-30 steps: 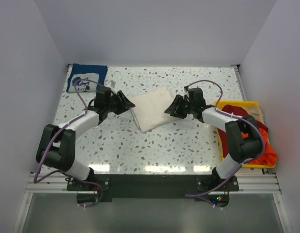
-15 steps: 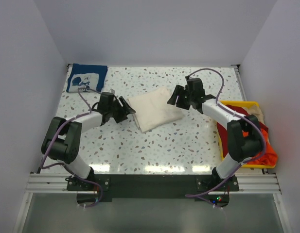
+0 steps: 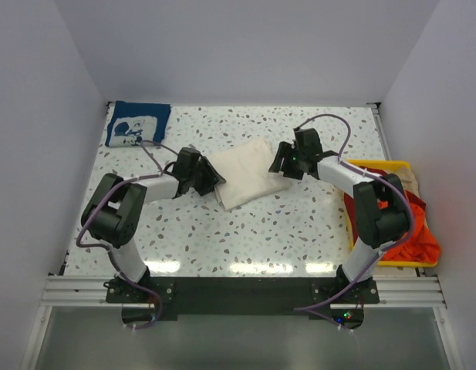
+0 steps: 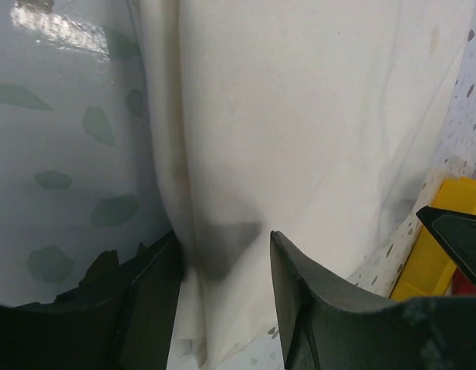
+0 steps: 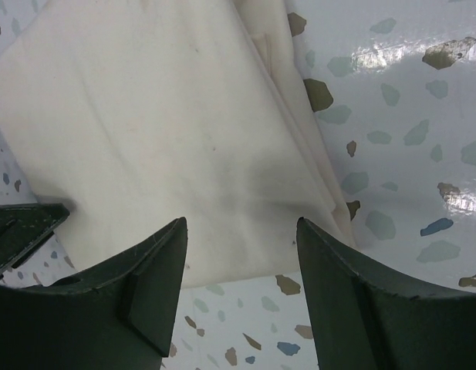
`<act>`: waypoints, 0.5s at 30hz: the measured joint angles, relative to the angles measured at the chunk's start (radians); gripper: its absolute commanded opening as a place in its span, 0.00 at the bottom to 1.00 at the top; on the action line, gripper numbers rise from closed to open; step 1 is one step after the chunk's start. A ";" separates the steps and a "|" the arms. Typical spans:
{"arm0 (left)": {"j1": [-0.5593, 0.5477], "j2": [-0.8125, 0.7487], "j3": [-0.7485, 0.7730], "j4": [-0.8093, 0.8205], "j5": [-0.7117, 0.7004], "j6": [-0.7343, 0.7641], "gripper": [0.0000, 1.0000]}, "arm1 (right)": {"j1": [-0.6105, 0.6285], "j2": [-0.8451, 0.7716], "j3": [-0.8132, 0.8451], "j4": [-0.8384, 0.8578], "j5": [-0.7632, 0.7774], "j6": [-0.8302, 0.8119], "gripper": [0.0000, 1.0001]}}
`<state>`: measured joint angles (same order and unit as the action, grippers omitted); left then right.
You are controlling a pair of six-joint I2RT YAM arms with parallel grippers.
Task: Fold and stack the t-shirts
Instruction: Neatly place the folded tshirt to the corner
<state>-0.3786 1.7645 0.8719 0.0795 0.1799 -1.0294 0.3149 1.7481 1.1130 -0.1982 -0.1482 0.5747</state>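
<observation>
Cream shirt [image 3: 241, 171]: folded, table [image 3: 299, 223] centre. Left gripper [image 3: 210, 176]: jaws apart, seemingly straddling its left edge. Right gripper [image 3: 278, 160]: jaws apart over its right edge, likely poised to lift for stacking. Navy shirt [image 3: 136, 123]: folded, far-left corner.

The top view looks steeply down from high behind the near edge of the bench [image 3: 284, 223], taking in its whole surface. Both wrist views sit close over the cream t-shirt [image 3: 241, 173] at mid-bench, facing each other; all three share it.
</observation>
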 measured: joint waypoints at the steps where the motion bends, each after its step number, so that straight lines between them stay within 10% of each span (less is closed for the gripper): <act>1: -0.008 0.004 0.005 0.000 -0.014 -0.010 0.52 | 0.000 0.000 0.000 -0.001 0.000 0.000 0.62; 7: -0.062 0.061 0.084 -0.050 -0.087 -0.038 0.32 | 0.000 -0.001 -0.002 0.000 -0.002 0.000 0.62; 11: -0.073 0.130 0.214 -0.171 -0.165 0.012 0.00 | 0.000 -0.021 -0.024 0.003 -0.016 0.006 0.61; 15: -0.073 0.217 0.405 -0.315 -0.299 0.144 0.00 | 0.000 -0.082 -0.069 -0.002 -0.034 0.017 0.61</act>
<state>-0.4515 1.9816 1.2766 -0.2352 -0.1188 -0.8852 0.3149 1.6657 1.0435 -0.1997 -0.1818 0.5915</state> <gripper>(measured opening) 0.060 0.613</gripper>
